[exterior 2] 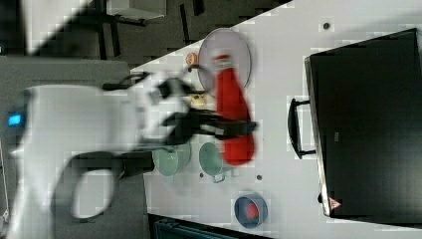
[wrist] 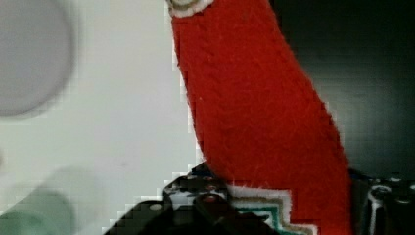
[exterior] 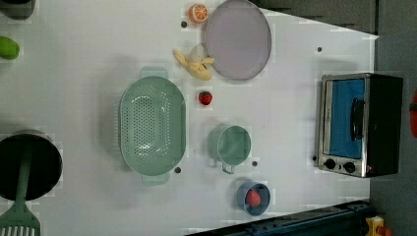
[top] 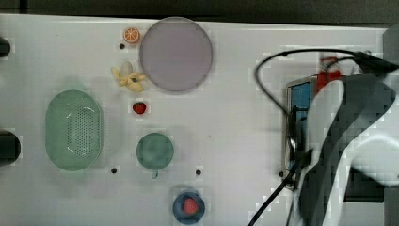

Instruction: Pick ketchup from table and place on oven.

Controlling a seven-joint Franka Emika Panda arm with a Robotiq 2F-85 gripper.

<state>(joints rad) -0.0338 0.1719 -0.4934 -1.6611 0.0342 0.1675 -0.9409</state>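
Note:
My gripper (exterior 2: 238, 127) is shut on the ketchup (exterior 2: 231, 114), a red soft bottle held off the table (exterior 2: 278, 74), with its white cap toward the grey plate. In the right view the bottle hangs just to the left of the oven (exterior 2: 368, 124), a black box with a handle bar on its front. Up close, the ketchup (wrist: 254, 112) runs from its cap down to the label between my dark fingers (wrist: 208, 201), with the oven's dark body (wrist: 377, 73) beside it. From above, my arm (top: 348, 141) covers most of the oven (top: 300, 101), and a bit of red ketchup (top: 328, 75) shows past it.
On the table (exterior: 295, 128) lie a grey plate (exterior: 238, 39), an orange slice (exterior: 198, 13), a banana (exterior: 196, 64), a strawberry (exterior: 205, 98), a green colander (exterior: 152, 125), a green cup (exterior: 233, 145) and a blue bowl (exterior: 253, 198) holding a strawberry. A black pot with a green spatula (exterior: 22, 196) stands at the left view's lower left.

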